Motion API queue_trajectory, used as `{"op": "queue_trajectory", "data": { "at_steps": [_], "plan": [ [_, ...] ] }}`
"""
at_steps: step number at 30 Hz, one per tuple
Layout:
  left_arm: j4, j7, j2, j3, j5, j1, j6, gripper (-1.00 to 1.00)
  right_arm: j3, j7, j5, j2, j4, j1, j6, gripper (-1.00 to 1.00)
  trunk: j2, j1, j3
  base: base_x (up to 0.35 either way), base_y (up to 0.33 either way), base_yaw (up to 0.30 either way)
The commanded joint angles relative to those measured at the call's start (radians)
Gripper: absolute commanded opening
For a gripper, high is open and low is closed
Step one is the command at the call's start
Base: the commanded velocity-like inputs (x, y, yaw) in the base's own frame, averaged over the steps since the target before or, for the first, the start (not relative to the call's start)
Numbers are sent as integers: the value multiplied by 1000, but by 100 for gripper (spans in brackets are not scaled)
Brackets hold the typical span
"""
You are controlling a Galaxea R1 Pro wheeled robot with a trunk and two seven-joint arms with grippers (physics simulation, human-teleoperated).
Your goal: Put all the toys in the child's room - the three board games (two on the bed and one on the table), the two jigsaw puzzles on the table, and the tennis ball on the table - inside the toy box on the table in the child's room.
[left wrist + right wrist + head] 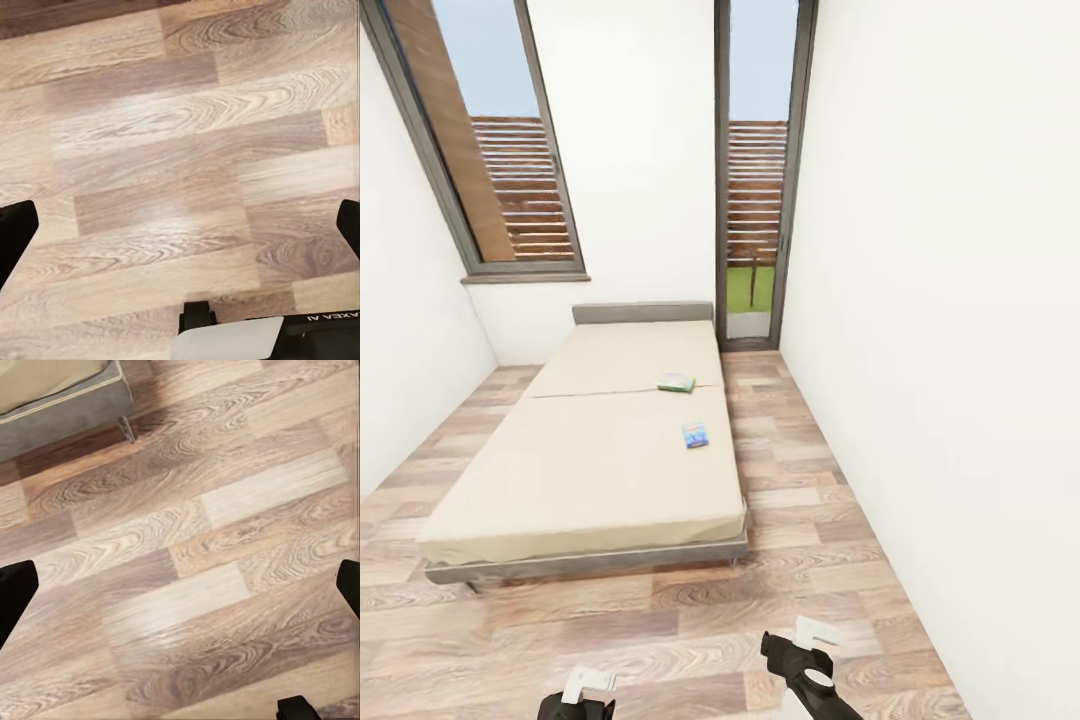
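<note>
Two board games lie on the beige bed (580, 470): a green and white box (676, 382) near the middle seam and a blue box (696, 434) closer to me, both by the bed's right edge. My left gripper (586, 690) and right gripper (800, 642) hang low over the wood floor, well short of the bed's foot. In the left wrist view, the left gripper (180, 229) is open over bare planks. The right gripper (180, 589) is open too, with the bed's corner (67, 397) and a metal leg (127, 429) ahead of it. The table and toy box are out of view.
White walls close in on both sides. A tall window (490, 150) is at the back left and a narrow glass door (755, 180) at the back right. A strip of wood floor (790, 470) runs between the bed and the right wall.
</note>
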Motion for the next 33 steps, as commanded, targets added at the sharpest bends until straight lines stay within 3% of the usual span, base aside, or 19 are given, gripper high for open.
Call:
{"op": "queue_trajectory", "data": {
  "at_steps": [1,13,33],
  "plan": [
    [0,-4,0,8,-8,-1,-4,100,9,-8,-9,-1,-1,-1,-1,100,-2,1,-2,0,0,-280],
    [0,-2,0,9,-7,-1,-7,100,9,-8,-6,0,-1,-1,-2,100,-2,1,-4,139,38,-245],
    [1,-2,0,9,-7,-1,-7,100,11,-8,-5,1,57,-1,-31,100,-2,1,-5,51,7,-19]
  ]
}}
